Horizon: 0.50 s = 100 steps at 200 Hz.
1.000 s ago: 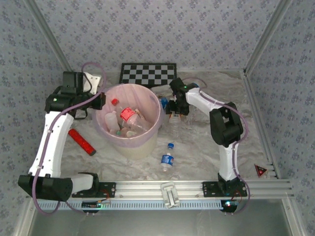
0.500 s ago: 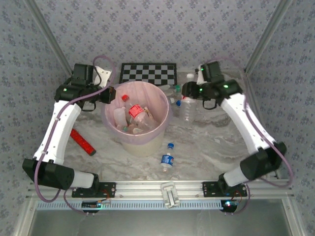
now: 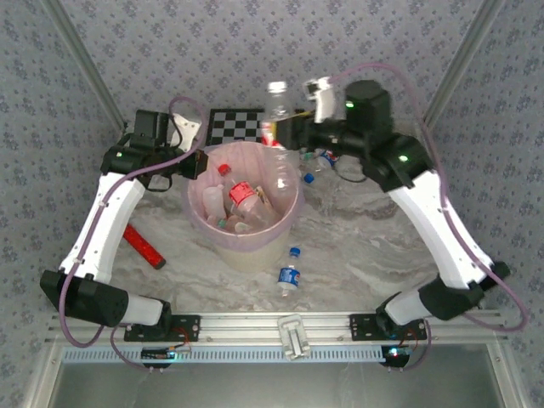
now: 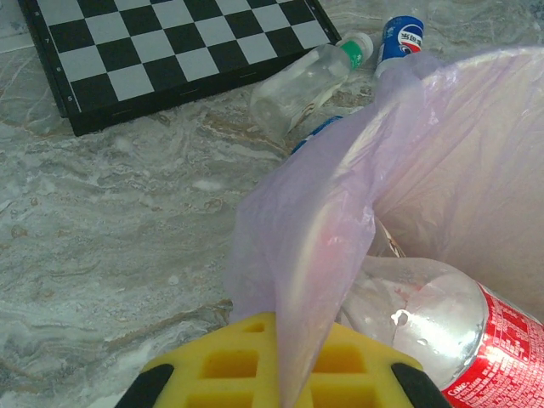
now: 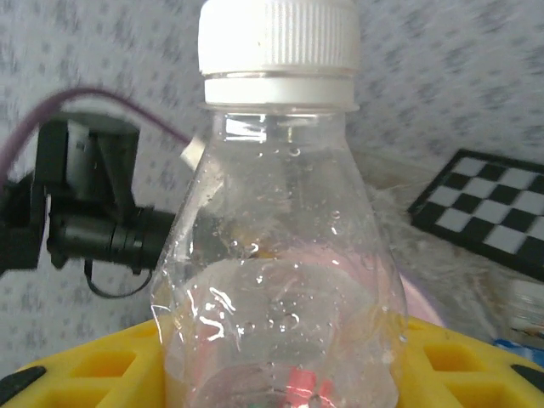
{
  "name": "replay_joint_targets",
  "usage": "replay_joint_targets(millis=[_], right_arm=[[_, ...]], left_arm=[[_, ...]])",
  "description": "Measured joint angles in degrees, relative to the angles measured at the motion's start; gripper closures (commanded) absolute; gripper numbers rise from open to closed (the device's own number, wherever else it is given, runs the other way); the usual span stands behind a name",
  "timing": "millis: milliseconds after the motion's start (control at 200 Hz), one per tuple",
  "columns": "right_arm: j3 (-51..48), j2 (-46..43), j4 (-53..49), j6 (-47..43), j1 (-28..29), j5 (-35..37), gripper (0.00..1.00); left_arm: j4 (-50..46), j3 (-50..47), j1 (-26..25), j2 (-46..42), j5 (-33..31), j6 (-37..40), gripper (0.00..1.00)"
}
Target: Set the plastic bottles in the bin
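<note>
A blue-capped bottle [image 3: 290, 274] lies on the counter [image 3: 357, 246] at the bin's [image 3: 246, 251] 5 o'clock. The left tool [image 4: 280, 374] pinches the bag [image 4: 340, 195] at 10 o'clock, tips cut off; the right tool [image 5: 280, 378] clamps a white-capped bottle [image 5: 276, 255] above 1 o'clock, base hidden.

Bin [image 3: 246, 252] centre, several bottles [image 3: 245, 197] inside, one bottle [image 3: 290, 274] before it, checkerboard [image 3: 231, 124] behind, bar [image 3: 141, 245] left, perhaps three bottles [image 3: 325, 158] behind-right.

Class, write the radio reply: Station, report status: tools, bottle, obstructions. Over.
Left tool shut on bag liner. Right tool shut on white-capped bottle, held near far rim of bin. Blue-capped bottle lies on table, clear of path.
</note>
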Motion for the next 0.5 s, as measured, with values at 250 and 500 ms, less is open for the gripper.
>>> replay_joint_targets(millis=[250, 500], right_arm=[[2.8, 12.8, -7.2, -9.4, 6.9, 6.6, 0.48], [0.7, 13.7, -14.3, -15.8, 8.4, 14.7, 0.48]], left_arm=[[-0.1, 0.0, -1.1, 0.0, 0.0, 0.0, 1.0], [0.0, 0.0, -1.3, 0.0, -0.4, -0.4, 1.0]])
